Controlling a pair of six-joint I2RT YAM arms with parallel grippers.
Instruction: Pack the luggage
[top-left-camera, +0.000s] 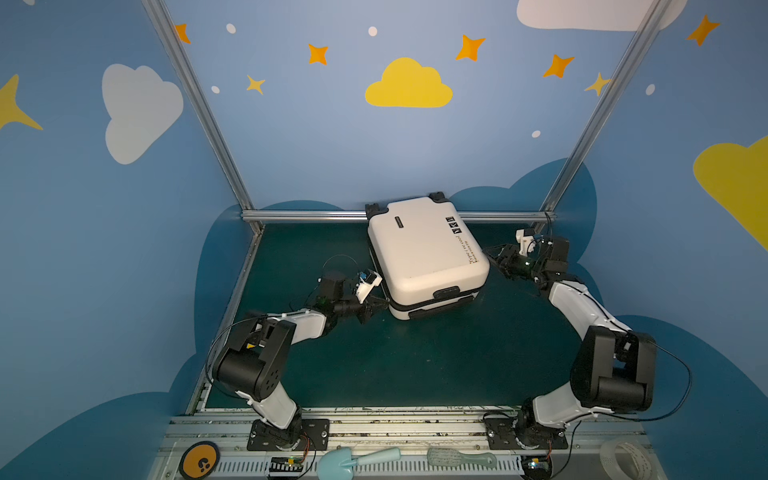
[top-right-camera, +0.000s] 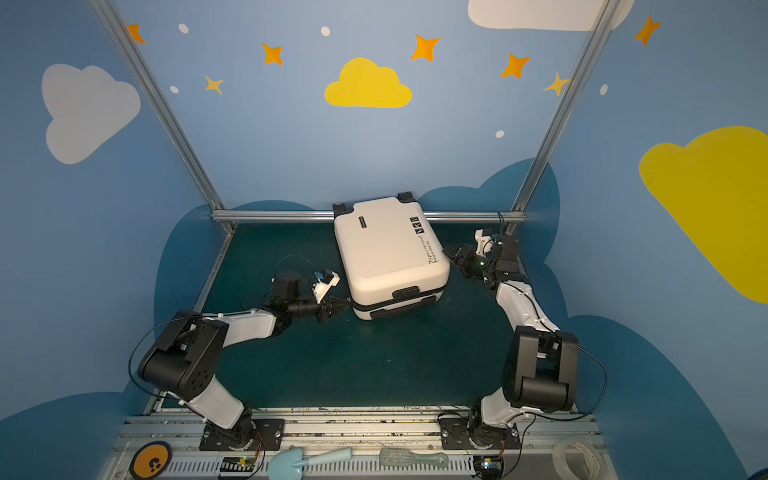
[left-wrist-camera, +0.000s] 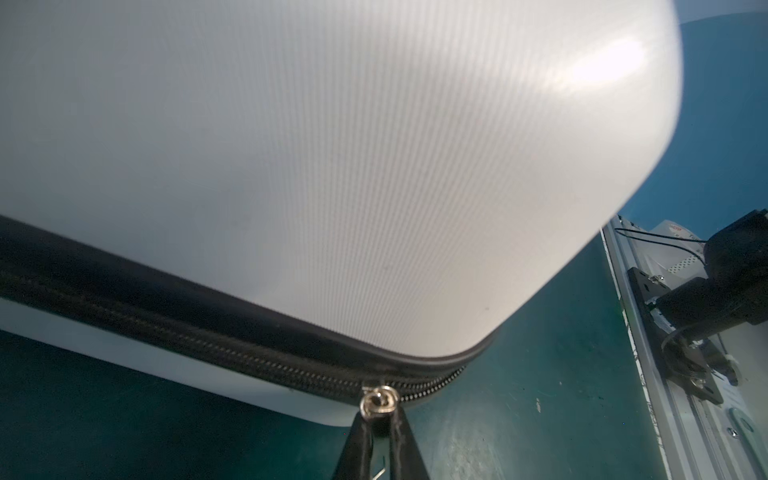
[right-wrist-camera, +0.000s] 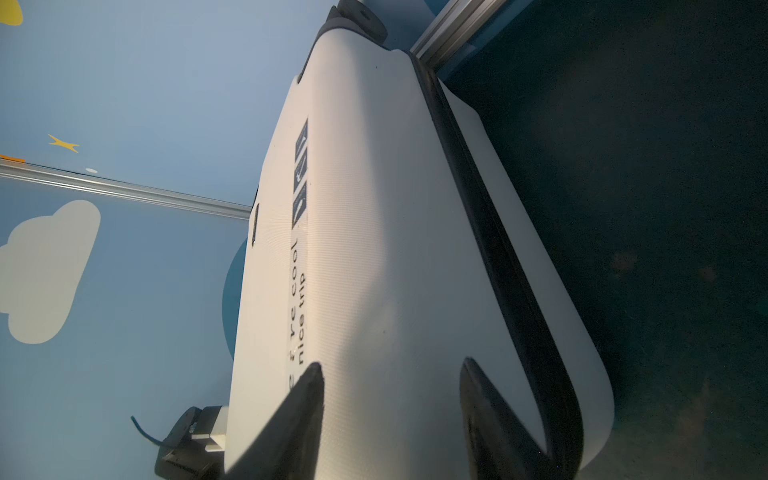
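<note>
Pinching zipper pull (left-wrist-camera: 377, 404), left tool (left-wrist-camera: 380, 416)

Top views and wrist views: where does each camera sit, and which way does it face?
Top views: high at the front, looking down toward the back wall; both arms and the luggage show.
Left wrist: behind the left claw, facing the luggage's zipper pull; that claw and part of the right arm show.
Right wrist: behind the right claw, facing along the luggage's side; that claw and part of the left arm show.
Shared: all see the luggage.
</note>
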